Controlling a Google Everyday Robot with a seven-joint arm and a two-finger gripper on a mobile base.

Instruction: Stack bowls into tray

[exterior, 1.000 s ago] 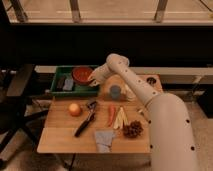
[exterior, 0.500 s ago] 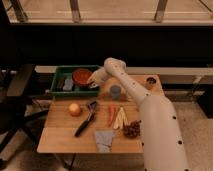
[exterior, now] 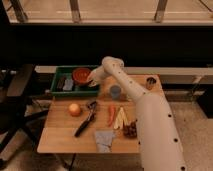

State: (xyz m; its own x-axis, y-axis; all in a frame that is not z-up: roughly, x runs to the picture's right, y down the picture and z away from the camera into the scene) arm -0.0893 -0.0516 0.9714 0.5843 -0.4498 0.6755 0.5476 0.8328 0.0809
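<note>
A red-orange bowl [exterior: 80, 75] sits in the back right part of the green tray [exterior: 56, 92] at the table's back left. My white arm reaches in from the lower right and bends above the table. Its gripper [exterior: 90, 78] is at the bowl's right rim, inside the tray. The gripper's end is hidden against the bowl and the tray wall.
Small grey and dark items [exterior: 66, 84] lie in the tray's left half. On the wooden table are a blue cup [exterior: 115, 91], a small dark cup [exterior: 150, 82], an orange fruit [exterior: 74, 109], black tongs [exterior: 86, 120], a red chili [exterior: 111, 114], yellow sticks [exterior: 120, 119] and a grey cloth [exterior: 104, 140].
The arm's upper joint has swung a little to the left and the gripper has dropped closer to the tray. The bowl has sunk slightly with it.
</note>
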